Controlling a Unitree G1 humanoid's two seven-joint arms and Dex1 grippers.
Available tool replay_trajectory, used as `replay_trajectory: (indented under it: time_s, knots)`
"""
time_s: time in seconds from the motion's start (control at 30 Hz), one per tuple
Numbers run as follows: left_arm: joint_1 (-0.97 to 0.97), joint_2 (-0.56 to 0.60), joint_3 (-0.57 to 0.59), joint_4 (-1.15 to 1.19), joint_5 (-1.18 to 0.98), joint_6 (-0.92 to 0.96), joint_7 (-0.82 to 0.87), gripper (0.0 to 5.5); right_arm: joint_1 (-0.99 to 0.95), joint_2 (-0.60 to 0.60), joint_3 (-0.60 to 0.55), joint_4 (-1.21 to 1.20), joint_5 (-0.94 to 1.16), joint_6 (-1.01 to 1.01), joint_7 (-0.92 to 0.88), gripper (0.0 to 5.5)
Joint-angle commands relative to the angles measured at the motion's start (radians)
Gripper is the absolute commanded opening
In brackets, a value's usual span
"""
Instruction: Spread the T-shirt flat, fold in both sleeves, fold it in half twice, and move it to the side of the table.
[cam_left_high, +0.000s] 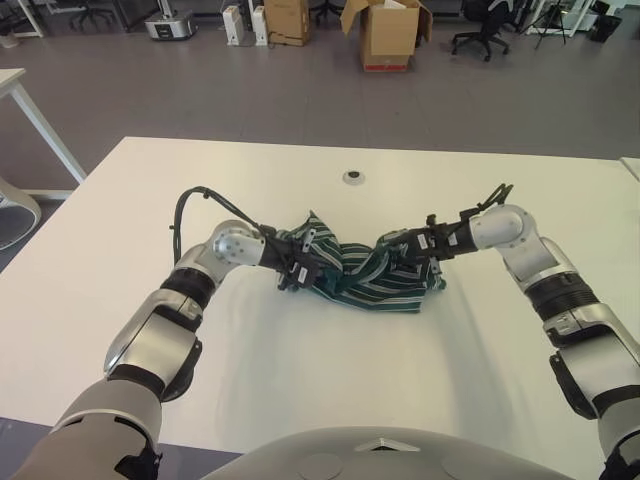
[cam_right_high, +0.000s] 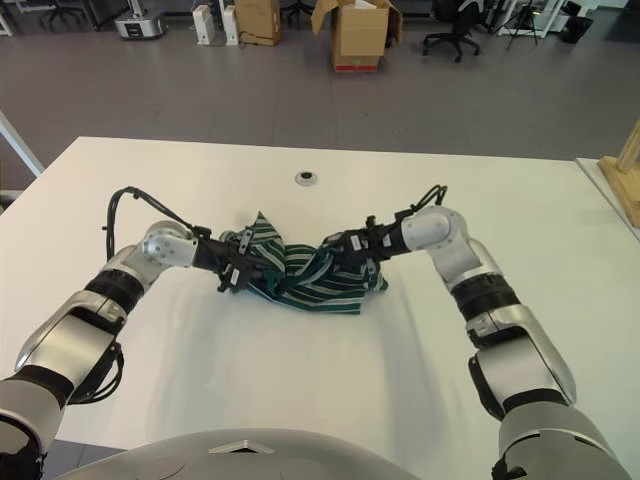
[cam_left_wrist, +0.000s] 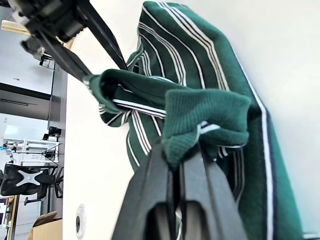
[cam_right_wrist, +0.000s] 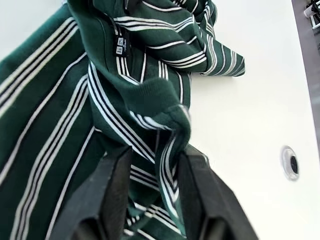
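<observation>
1. From the head camera, the green striped T-shirt (cam_left_high: 350, 275) sits bunched in a heap at the middle of the white table (cam_left_high: 120, 300). It lies on the robot's side of a small round grommet (cam_left_high: 352, 177). The left gripper (cam_left_high: 295, 272) is buried in the heap's left end, and the right gripper (cam_left_high: 408, 250) is in its right end.
2. In the left wrist view, that gripper's black fingers (cam_left_wrist: 147, 195) are pinched tight on a ribbed edge (cam_left_wrist: 205, 112) of the shirt. Farther off, the right gripper holds another bit of cloth.
3. In the right wrist view, its fingers (cam_right_wrist: 107, 190) clamp a striped fold between them. The rest of the shirt lies rumpled on the tabletop.
</observation>
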Motion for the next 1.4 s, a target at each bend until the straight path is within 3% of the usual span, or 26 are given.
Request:
replay_trajectory:
  time_s: [0.03, 0.17, 0.3, 0.37, 0.5, 0.7, 0.93, 1.07, 1.2, 1.4]
  knots:
    - [0.01, 0.013, -0.01, -0.023, -0.017, 0.001, -0.023, 0.0, -0.024, 0.013, -0.003, 0.029, -0.012, -0.02, -0.007, 0.74]
    - [0.013, 0.022, -0.005, -0.026, -0.028, 0.006, -0.031, 0.0, -0.011, 0.006, -0.011, 0.03, -0.005, -0.027, -0.004, 0.09]
    - [0.006, 0.025, 0.052, -0.02, -0.106, 0.071, -0.033, 0.0, 0.016, -0.005, -0.067, -0.004, 0.048, 0.026, -0.018, 0.04]
    - [-0.025, 0.029, 0.135, -0.012, -0.202, 0.161, -0.029, 0.0, 0.009, -0.002, -0.165, -0.038, 0.142, 0.138, -0.05, 0.04]
    - [-0.197, 0.073, 0.343, 0.005, -0.375, 0.367, 0.011, 0.0, -0.125, -0.028, -0.485, -0.068, 0.419, 0.435, -0.208, 0.04]
    - [-0.395, 0.083, 0.46, 0.023, -0.401, 0.489, 0.106, 0.0, -0.274, -0.032, -0.644, -0.132, 0.588, 0.627, -0.317, 0.04]
    - [-0.548, 0.072, 0.503, 0.05, -0.379, 0.507, 0.141, 0.0, -0.36, -0.047, -0.653, -0.17, 0.612, 0.675, -0.331, 0.04]
    - [-0.737, 0.083, 0.408, 0.265, -0.197, 0.487, 0.232, 0.0, -0.571, -0.04, -0.556, 0.174, 0.431, 0.497, -0.363, 0.04]
    - [-0.808, 0.078, 0.313, 0.388, -0.029, 0.505, 0.371, 0.0, -0.719, -0.031, -0.491, 0.468, 0.295, 0.341, -0.387, 0.04]
    - [-0.852, 0.089, 0.209, 0.445, 0.157, 0.537, 0.561, 0.0, -0.847, -0.026, -0.455, 0.684, 0.172, 0.219, -0.478, 0.04]
